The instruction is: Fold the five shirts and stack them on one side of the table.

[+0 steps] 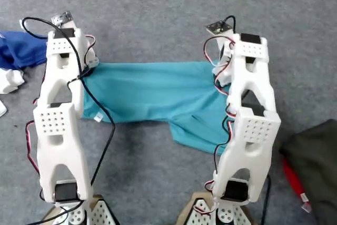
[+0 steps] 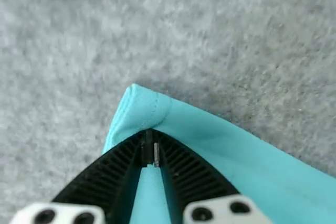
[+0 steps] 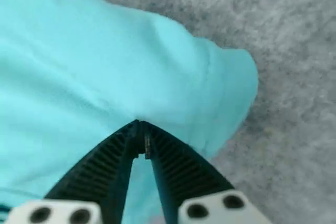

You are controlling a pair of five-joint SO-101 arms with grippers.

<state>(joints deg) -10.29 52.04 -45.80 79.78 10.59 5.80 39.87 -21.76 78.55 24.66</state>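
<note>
A teal shirt (image 1: 152,96) lies stretched across the grey table between the two arms, with a loose flap hanging toward the front at the right. My left gripper (image 2: 149,153) is shut on the teal shirt's corner (image 2: 142,108), the cloth pinched at the tips of its black ribbed fingers (image 2: 118,169). My right gripper (image 3: 140,142) is shut on the teal shirt (image 3: 105,77) near its other end, where the hem bunches up. In the high view the left arm (image 1: 60,114) covers the shirt's left edge and the right arm (image 1: 247,114) covers its right edge.
A blue shirt (image 1: 21,48) lies crumpled at the far left edge, with white cloth (image 1: 10,80) beside it. A dark green garment (image 1: 313,154) with something red along it (image 1: 292,177) lies at the right edge. Bare grey felt (image 1: 158,19) stretches behind the teal shirt.
</note>
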